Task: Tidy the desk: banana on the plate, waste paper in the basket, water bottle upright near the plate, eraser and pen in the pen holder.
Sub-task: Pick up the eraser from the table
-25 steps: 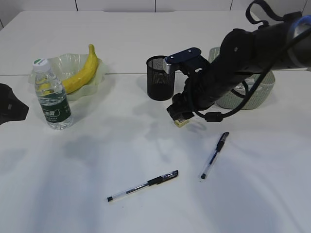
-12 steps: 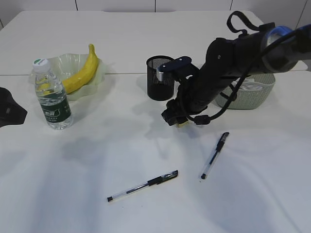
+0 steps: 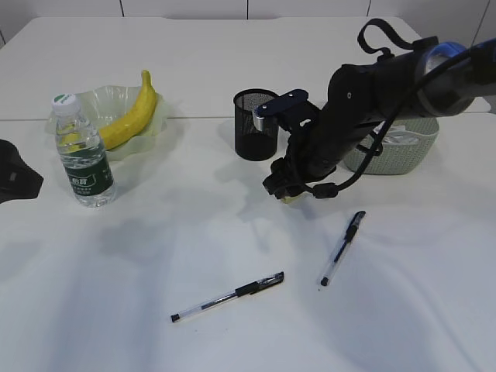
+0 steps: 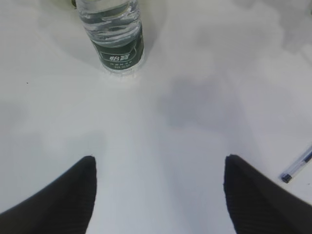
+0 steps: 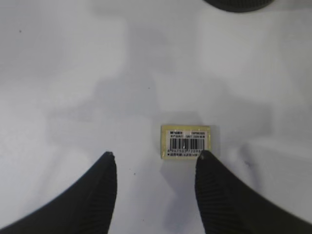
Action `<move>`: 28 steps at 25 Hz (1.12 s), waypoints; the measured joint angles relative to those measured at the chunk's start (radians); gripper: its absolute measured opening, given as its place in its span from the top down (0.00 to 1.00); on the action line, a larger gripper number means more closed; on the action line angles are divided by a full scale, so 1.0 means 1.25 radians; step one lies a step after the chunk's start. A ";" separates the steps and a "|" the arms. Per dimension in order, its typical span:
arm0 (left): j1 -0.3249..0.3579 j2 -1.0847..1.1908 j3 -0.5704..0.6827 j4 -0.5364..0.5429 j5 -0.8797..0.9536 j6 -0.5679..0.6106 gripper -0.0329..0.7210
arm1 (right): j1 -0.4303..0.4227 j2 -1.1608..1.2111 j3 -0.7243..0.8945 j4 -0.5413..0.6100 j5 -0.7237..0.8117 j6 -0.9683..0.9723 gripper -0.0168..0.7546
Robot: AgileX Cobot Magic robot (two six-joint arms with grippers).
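**Eraser on the counter beneath a half-open claw**

Counter (image 3: 232, 62), white and smooth, carries everything. Right claw (image 5: 156, 161) on its black arm hangs low, its ribbed black fingers (image 5: 105, 185) spread about halfway, holding nothing. Left claw (image 4: 158, 165) is spread wide and empty above bare surface.

Pale woven basket (image 3: 403, 151) stands behind the right arm. Yellow banana (image 3: 133, 116) lies in the translucent pale-green plate (image 3: 101, 97), tip pointing away. Clear plastic water bottle (image 3: 81, 155) stands upright just beside the plate. Black mesh pen holder (image 3: 254, 124) stands upright. Two clear-barrelled black pens lie flat, one (image 3: 229, 296) nearly crosswise, the other (image 3: 342, 248) steeply diagonal. Small yellow rectangular eraser (image 5: 185, 141) lies flat, barcode label up, long axis crosswise, just ahead of the right fingertips.
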 joint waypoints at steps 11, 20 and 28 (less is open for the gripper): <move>0.000 0.000 0.000 0.000 0.000 0.000 0.19 | 0.000 0.032 -0.014 -0.042 -0.005 0.042 0.48; 0.000 0.000 0.000 0.000 0.010 0.006 0.19 | 0.000 0.072 -0.044 -0.047 0.011 0.059 0.46; 0.000 0.000 0.000 0.000 0.020 0.013 0.19 | 0.000 0.072 -0.100 -0.071 0.059 0.065 0.46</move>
